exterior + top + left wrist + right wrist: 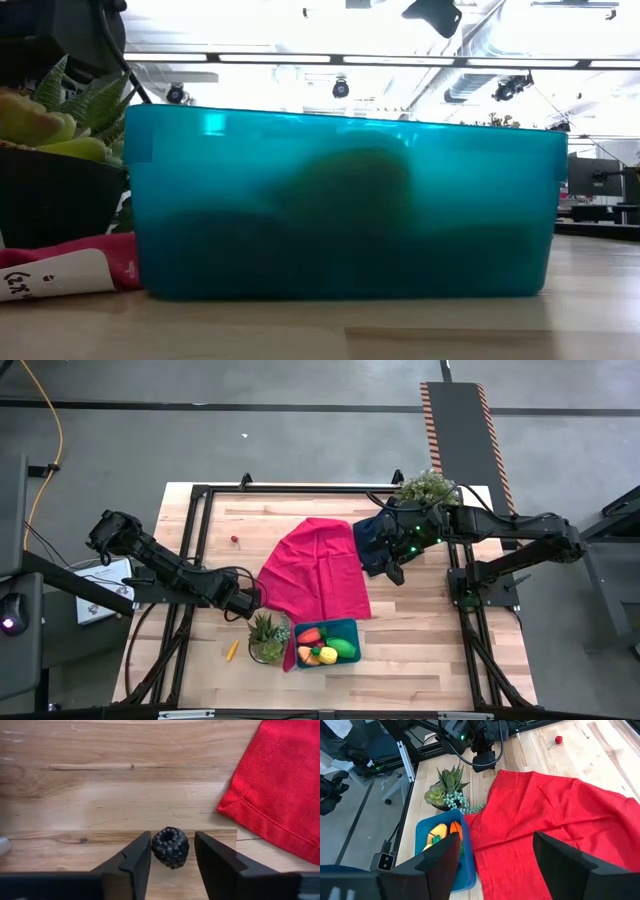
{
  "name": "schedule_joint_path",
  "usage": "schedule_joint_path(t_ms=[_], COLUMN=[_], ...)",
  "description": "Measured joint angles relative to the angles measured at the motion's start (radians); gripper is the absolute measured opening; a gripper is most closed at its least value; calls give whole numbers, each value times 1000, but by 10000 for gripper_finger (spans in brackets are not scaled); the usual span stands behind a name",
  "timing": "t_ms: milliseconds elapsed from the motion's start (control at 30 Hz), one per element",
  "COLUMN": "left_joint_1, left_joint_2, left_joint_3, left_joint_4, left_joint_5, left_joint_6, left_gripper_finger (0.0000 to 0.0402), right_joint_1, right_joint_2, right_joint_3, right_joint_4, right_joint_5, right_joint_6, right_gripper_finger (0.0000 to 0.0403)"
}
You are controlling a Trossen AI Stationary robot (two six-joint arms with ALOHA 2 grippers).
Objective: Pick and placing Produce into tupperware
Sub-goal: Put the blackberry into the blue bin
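Observation:
A small dark toy blackberry (170,847) lies on the wooden table, just left of the red cloth's near corner (280,795). My left gripper (172,857) points down over it, open, with one finger on each side of the berry. The teal tupperware (350,628) stands near the front edge and holds a red-orange carrot (309,635), a green piece (342,648) and a yellow piece (327,655). A thin yellow stick (232,650) and a small red fruit (234,540) lie loose on the table. My right gripper (495,865) hangs open, high above the red cloth (318,570). My left gripper comes at the blackberry from above, fingers pointing down. One finger (140,857) stands right against the berry's side; whether it touches, I cannot tell. A narrow gap shows between the berry and the other finger (212,857). The berry rests on the table.
A potted succulent (268,635) stands right beside the tupperware's left end, close to my left gripper. Another plant (428,487) and a dark navy cloth (372,540) lie at the far right under my right arm. Bare wood shows on the table's left part.

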Motion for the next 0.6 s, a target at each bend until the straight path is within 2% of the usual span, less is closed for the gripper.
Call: schedule_joint_path(t_ms=[267, 600], left_joint_1=[0, 0], left_joint_2=[0, -1], left_joint_3=[1, 1], left_joint_4=[1, 3], left_joint_5=[0, 1], left_joint_6=[2, 4], left_gripper_finger=[94, 104], right_joint_1=[0, 0], right_joint_2=[0, 0], right_joint_3=[0, 0], right_joint_4=[0, 0], right_joint_5=[0, 0], right_joint_6=[0, 0], right_gripper_finger=[243, 243])
